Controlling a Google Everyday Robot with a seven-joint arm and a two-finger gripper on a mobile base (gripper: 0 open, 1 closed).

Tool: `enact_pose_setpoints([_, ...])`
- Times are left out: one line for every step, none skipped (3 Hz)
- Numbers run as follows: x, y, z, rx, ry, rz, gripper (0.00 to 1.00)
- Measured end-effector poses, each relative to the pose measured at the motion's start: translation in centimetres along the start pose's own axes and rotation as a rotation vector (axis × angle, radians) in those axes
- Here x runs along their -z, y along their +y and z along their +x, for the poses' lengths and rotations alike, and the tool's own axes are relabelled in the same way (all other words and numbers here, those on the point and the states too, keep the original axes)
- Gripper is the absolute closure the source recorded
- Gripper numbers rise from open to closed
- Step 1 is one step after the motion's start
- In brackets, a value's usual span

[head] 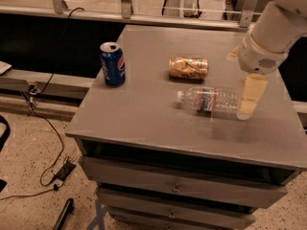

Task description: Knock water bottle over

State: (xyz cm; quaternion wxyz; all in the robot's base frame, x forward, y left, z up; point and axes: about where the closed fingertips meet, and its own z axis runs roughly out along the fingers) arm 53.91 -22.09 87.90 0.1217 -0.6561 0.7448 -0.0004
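The water bottle (209, 101), clear ribbed plastic with a white cap and a red-and-blue label band, lies on its side on the grey cabinet top (144, 114), cap pointing left. My gripper (249, 99) hangs from the white arm at the right, its cream-coloured fingers pointing down over the bottle's base end. Whether it touches the bottle cannot be told.
A blue Pepsi can (112, 63) stands upright at the left of the cabinet top. A tan-gold can (188, 67) lies on its side behind the bottle. The cabinet has drawers (172, 188) below. Cables (48, 128) lie on the floor at left.
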Motion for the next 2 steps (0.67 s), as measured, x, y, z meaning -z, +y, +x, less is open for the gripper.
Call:
enact_pose_setpoints([1.05,-0.2,1.85,-0.001,-0.11,0.019,0.0])
enact_pose_setpoints([1.03,-0.2,1.85,-0.001,-0.11,0.019,0.0])
